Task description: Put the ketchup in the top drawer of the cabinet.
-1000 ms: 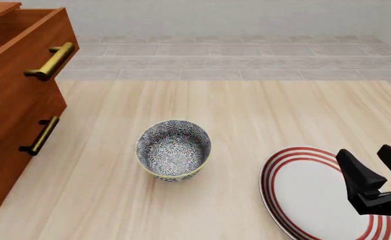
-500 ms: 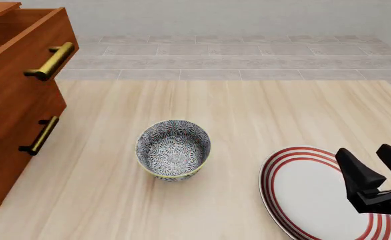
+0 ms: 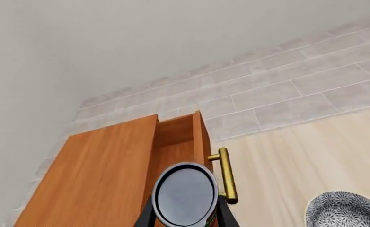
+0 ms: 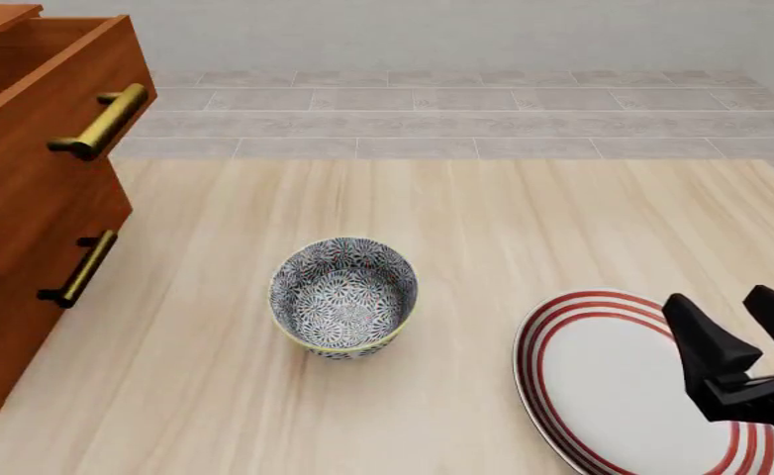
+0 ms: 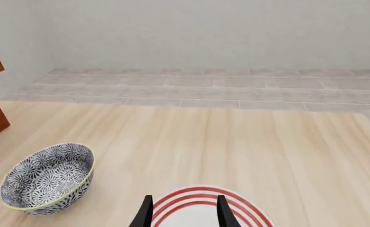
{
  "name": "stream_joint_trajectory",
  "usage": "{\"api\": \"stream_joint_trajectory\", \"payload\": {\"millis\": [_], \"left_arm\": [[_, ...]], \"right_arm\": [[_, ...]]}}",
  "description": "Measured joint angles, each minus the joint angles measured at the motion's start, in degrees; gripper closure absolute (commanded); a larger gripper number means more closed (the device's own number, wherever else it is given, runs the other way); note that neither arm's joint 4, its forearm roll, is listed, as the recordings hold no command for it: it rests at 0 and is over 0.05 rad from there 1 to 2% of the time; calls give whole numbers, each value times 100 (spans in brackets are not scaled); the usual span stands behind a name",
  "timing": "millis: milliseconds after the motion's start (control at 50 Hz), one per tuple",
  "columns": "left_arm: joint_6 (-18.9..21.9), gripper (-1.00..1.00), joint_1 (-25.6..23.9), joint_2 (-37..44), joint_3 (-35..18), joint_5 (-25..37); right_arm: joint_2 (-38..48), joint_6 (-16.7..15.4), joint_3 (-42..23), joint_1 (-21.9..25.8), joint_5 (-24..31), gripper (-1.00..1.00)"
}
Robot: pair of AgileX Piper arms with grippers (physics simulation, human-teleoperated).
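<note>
We see the top drawer [image 4: 44, 109] pulled out from the cabinet [image 4: 18, 297] at the worktop's [image 4: 493, 228] nine o'clock edge. In our left wrist view, the left tool [image 3: 185, 218] grips the ketchup [image 3: 185, 195] above the open drawer. Our right tool [image 4: 746, 327] hangs open over the striped plate [image 4: 599, 381] at five o'clock. The patterned bowl [image 4: 343, 295] sits centrally, with bare worktop beyond.

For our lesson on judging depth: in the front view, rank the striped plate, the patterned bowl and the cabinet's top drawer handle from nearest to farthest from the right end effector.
1. Plate: directly under the right end effector.
2. Bowl: mid-table, to its left.
3. Top drawer handle: far left, on the cabinet.
</note>
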Motion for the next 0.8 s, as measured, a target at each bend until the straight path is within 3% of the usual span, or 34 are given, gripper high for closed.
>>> {"api": "stream_joint_trajectory", "payload": {"millis": [380,800], "left_arm": [[-140,100,276,730,194,-469],[91,100,474,1149,206,-749]], "right_arm": [[138,-17,0,18,-99,-100],[219,-28,0,23,-161,-100]]}}
